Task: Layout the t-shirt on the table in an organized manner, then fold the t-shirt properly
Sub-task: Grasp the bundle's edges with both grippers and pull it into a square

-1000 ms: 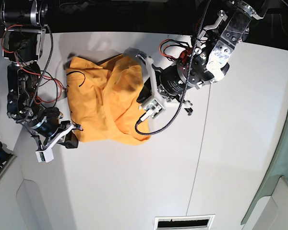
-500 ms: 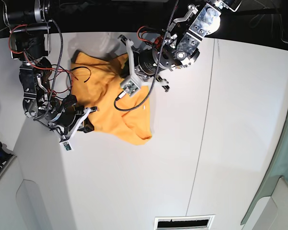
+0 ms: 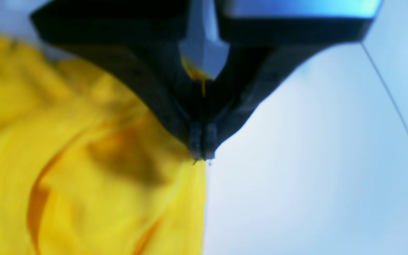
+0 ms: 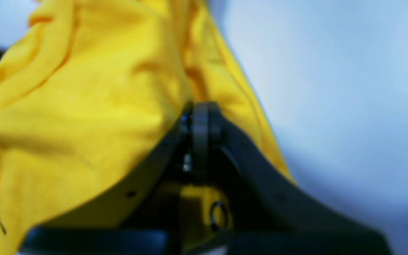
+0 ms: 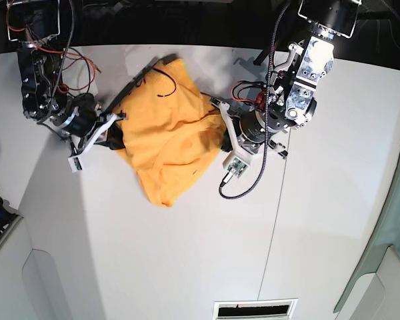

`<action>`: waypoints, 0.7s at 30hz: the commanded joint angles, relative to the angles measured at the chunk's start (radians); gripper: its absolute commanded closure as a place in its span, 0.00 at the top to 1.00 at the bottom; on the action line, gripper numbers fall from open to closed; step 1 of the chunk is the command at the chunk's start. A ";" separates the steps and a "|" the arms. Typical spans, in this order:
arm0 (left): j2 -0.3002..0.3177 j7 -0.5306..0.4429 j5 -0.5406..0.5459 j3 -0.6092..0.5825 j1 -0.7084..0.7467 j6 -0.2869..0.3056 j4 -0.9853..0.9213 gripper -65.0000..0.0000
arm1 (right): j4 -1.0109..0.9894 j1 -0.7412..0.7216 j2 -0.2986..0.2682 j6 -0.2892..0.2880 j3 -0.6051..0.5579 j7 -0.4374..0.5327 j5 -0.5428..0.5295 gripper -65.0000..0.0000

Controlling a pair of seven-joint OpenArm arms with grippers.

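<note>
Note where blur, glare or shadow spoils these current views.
Left wrist: t-shirt badly blurred, bluish-white glare across the table; right wrist: softly blurred folds, shadow on the table at lower right; base: crisper, with soft grey shadow at left.

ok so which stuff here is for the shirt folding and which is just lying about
For the job:
- orange-yellow t-shirt
- white table
- left gripper
- right gripper

Just there:
- black-slotted opening in the tabletop

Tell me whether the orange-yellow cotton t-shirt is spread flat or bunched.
Bunched: the orange-yellow cotton t-shirt shows creases and overlapping folds between both grippers.
</note>
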State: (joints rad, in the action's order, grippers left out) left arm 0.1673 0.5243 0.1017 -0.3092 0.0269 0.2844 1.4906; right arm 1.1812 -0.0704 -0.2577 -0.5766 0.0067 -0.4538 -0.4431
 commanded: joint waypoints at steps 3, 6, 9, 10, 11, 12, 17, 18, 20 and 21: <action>-0.001 -0.034 0.009 0.001 -0.044 0.000 -0.014 0.00 | 0.092 0.060 -0.008 -0.004 0.002 -0.019 0.005 0.00; -0.001 -0.036 0.009 0.001 -0.073 0.000 -0.051 0.00 | 0.154 0.118 -0.007 -0.004 0.002 -0.019 0.005 0.00; -0.001 -0.047 0.009 0.001 -0.099 0.000 -0.081 0.00 | 0.192 0.154 -0.004 -0.004 0.001 -0.022 0.002 0.00; -0.002 -0.055 0.009 0.001 -0.108 0.000 -0.090 0.00 | 0.199 0.163 -0.001 -0.003 0.002 -0.022 -0.006 0.00; -0.002 -0.064 0.009 0.001 -0.116 0.000 -0.097 0.00 | 0.206 0.170 0.004 -0.004 0.002 -0.023 -0.013 0.00; -0.004 -0.066 0.009 0.001 -0.124 0.000 -0.100 0.00 | 0.211 0.179 0.011 -0.003 0.002 -0.026 -0.013 0.00; -0.001 -0.043 0.010 0.001 -0.153 -0.001 -0.099 0.00 | 0.219 0.194 0.034 -0.003 0.005 -0.024 -0.007 0.00; 0.005 -0.027 0.013 0.001 -0.158 0.000 -0.094 0.00 | 0.219 0.189 0.034 -0.003 0.009 -0.024 -0.005 0.00; 0.024 -0.003 0.023 0.001 -0.159 0.000 -0.063 0.00 | 0.219 0.176 0.034 -0.003 0.029 -0.024 0.006 0.00; 0.040 0.008 0.037 0.001 -0.154 0.000 -0.039 0.00 | 0.219 0.167 0.034 -0.003 0.042 -0.024 0.009 0.00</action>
State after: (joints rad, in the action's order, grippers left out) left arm 0.2062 0.5533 0.1345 -0.3115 -0.1051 0.2844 1.4319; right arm 1.3857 0.1104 -0.2157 -0.5774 0.0406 -0.4938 -0.4286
